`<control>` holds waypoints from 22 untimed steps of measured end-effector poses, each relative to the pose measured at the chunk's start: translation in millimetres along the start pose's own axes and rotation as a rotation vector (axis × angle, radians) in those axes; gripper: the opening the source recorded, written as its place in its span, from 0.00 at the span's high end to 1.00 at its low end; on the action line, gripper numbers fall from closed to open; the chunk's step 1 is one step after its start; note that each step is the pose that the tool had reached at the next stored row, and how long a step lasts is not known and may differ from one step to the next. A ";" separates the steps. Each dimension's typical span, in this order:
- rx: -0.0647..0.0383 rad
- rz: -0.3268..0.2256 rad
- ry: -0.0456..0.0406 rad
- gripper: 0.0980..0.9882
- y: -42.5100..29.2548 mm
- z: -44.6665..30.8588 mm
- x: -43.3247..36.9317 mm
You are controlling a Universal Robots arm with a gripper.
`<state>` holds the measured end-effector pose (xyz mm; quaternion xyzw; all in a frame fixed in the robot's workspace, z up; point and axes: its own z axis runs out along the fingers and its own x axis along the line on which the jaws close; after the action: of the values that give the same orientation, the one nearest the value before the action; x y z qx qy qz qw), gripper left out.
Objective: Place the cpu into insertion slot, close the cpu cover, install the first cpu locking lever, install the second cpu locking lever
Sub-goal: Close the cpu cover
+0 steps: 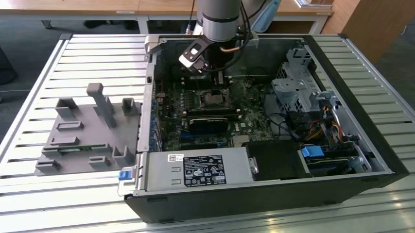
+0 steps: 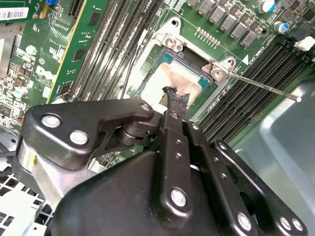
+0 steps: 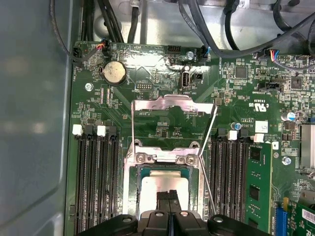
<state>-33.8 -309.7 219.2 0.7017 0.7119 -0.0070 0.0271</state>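
Note:
The cpu point(image 3: 158, 184) lies flat in the insertion slot point(image 1: 214, 99), its silver-grey top point(image 2: 170, 78) showing smeared marks. The cpu cover point(image 3: 170, 103), a thin metal frame, stands swung open on its hinge beyond the slot. A thin locking lever point(image 3: 209, 142) sticks up beside the slot and reaches out over the memory slots point(image 2: 266, 87). My gripper point(image 2: 175, 96) is shut with its black fingertips pressed together and nothing between them. It hovers just over the cpu's near edge point(image 3: 170, 195). In the exterior view the gripper point(image 1: 219, 82) hangs over the socket inside the open case.
Long black memory slots point(image 3: 93, 182) flank the socket, and a green memory stick point(image 3: 256, 182) stands on one side. A silver power-supply box point(image 1: 198, 170) fills the case's near edge. The drive cage point(image 1: 298, 92) and cables point(image 1: 324, 128) sit at the exterior view's right. A grey fixture point(image 1: 84, 136) lies outside the case.

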 end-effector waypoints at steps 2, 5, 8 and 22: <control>0.000 0.000 -0.0001 0.97 0.1 -2.4 -0.1; 0.000 0.000 -0.0002 0.97 0.2 -6.3 -0.3; 0.000 0.000 -0.0005 0.97 0.3 -10.1 -0.5; 0.000 0.000 -0.0008 0.97 1.6 -56.0 -2.7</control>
<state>-33.8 -309.7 275.2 0.7016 0.7120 -0.0073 0.0274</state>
